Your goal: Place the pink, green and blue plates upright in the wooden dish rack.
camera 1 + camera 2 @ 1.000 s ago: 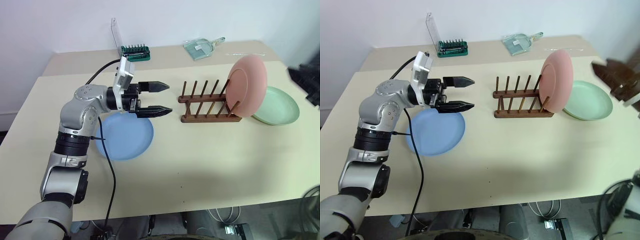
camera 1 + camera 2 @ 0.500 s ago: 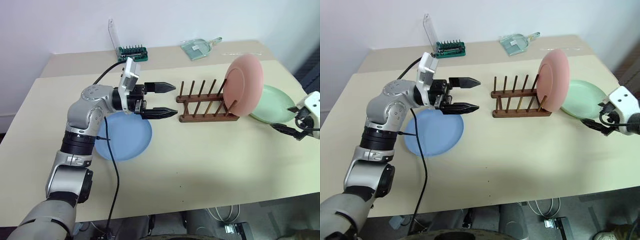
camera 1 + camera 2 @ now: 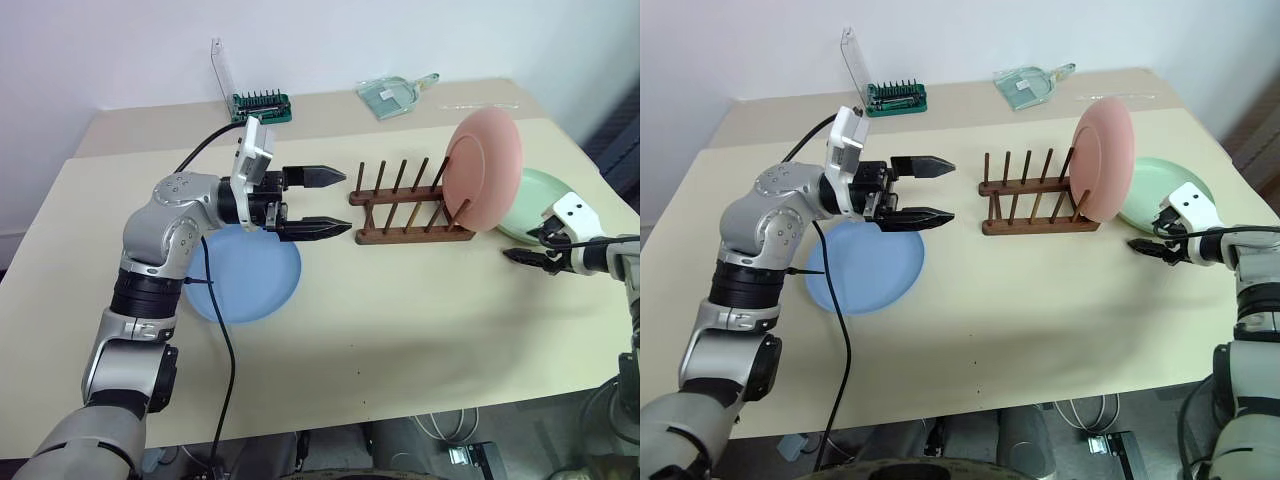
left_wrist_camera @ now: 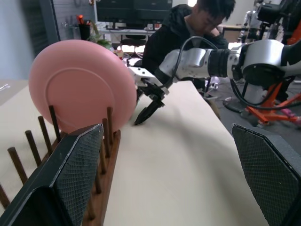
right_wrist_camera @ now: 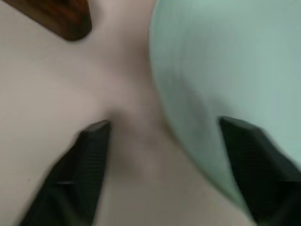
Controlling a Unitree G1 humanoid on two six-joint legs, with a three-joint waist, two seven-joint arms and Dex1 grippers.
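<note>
1. Plates number three: one pink plate (image 3: 484,168), one green plate (image 3: 1160,190) and one blue plate (image 3: 245,275).
2. The pink plate stands on edge in the end slot of the wooden dish rack (image 3: 410,208), at the rack's right end. It tilts a little, its back turned toward the left along the rack and its hollow face toward the green plate.
3. The rack is single. Its long axis runs left to right across the table (image 3: 400,330), with two rows of upright pegs.
4. The green plate lies flat on the table just right of the rack, partly behind the pink plate.
5. The blue plate lies flat to the left of the rack, well apart from it.
6. The left gripper (image 3: 336,203) hovers above the blue plate's far edge, pointing level toward the rack's left end, fingers spread wide and empty.
7. The right gripper (image 3: 1148,250) sits low at the green plate's near rim. In the right wrist view its fingers (image 5: 91,155) are apart, one over bare table, the other over the plate's edge; I cannot tell if they touch it.
8. One green bit holder (image 3: 261,103) and one clear dustpan (image 3: 393,95) lie at the table's far edge.
</note>
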